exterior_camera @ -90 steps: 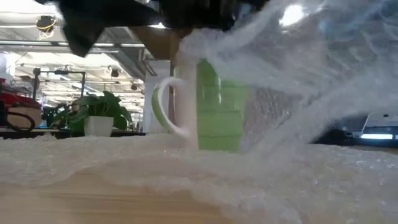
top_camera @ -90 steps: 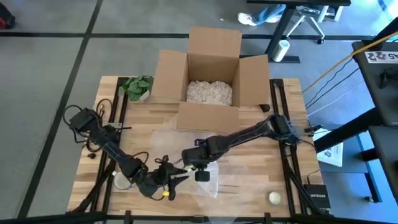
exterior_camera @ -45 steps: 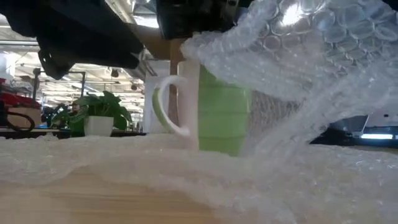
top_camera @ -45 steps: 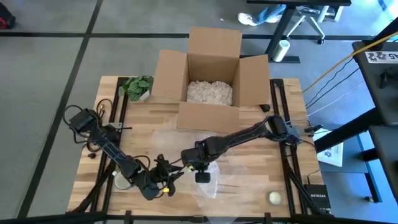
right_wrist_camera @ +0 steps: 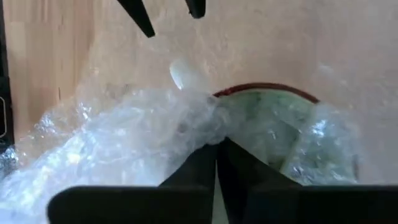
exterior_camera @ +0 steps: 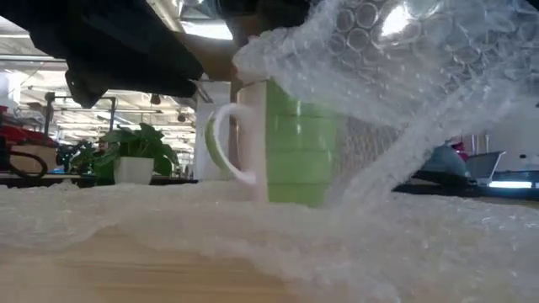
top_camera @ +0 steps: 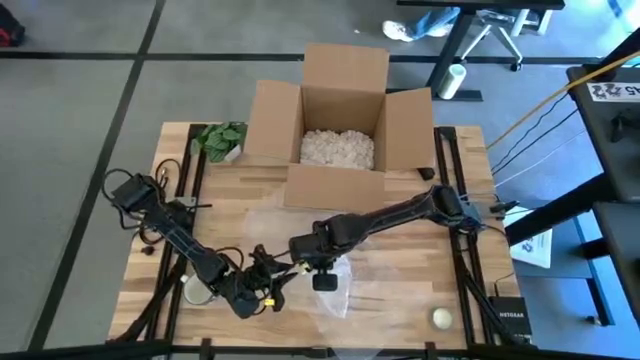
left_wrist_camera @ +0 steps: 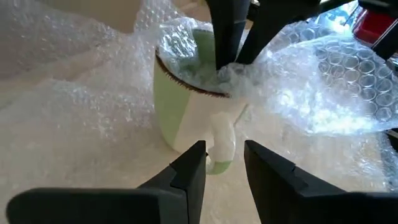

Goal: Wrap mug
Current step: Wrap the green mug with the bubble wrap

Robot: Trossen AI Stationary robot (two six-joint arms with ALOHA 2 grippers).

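Observation:
A green and white mug (exterior_camera: 290, 143) stands upright on a sheet of bubble wrap (top_camera: 335, 295) at the table's near middle. Its white handle (left_wrist_camera: 221, 146) points toward my left gripper. A flap of the wrap (exterior_camera: 396, 84) is drawn up over the mug's rim. My right gripper (top_camera: 318, 268) is above the mug and shut on that flap. My left gripper (left_wrist_camera: 222, 158) is open, low beside the mug. Its fingertips stand just short of the handle without touching it. My right gripper pinches a bunched fold of the bubble wrap (right_wrist_camera: 208, 134) between its two fingers, right over the mug's rim (left_wrist_camera: 199, 87). The fingers (left_wrist_camera: 227, 37) point down from above. The wrap slopes from the pinch down to the table on the side away from the handle.
An open cardboard box (top_camera: 340, 110) with white packing fill stands at the far middle, with a small green plant (top_camera: 222, 140) to its left. A pale round object (top_camera: 441, 317) lies near the right front corner, and another (top_camera: 195, 292) sits by the left arm.
My right gripper has drawn the flap a little further across the mug's top toward the handle side. The mug has stayed upright. My left gripper has stayed low beside the handle and open.

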